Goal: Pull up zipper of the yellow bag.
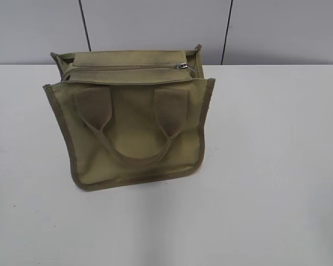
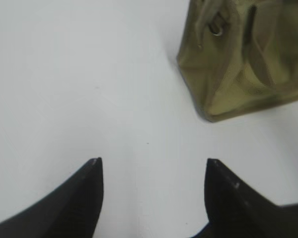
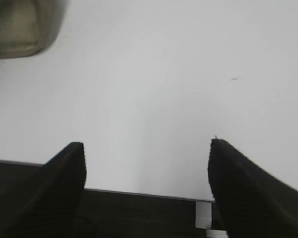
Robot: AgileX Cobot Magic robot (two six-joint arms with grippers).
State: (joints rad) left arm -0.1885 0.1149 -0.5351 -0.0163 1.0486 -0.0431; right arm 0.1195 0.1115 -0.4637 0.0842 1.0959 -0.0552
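Note:
The yellow bag (image 1: pixel 133 124) stands upright on the white table, its looped handle hanging down the front face. The zipper (image 1: pixel 127 67) runs as a thin dark line along the top panel, with its small silver pull (image 1: pixel 182 66) near the right end. The bag also shows at the top right of the left wrist view (image 2: pixel 243 59) and as a corner at the top left of the right wrist view (image 3: pixel 17 27). My left gripper (image 2: pixel 154 161) is open and empty over bare table, apart from the bag. My right gripper (image 3: pixel 146 144) is open and empty above the table's edge. Neither gripper shows in the exterior view.
The white table (image 1: pixel 266 166) spreads round the bag on all sides. A grey panelled wall (image 1: pixel 155 27) stands behind. The table's edge (image 3: pixel 144 194) shows in the right wrist view with dark space beyond it.

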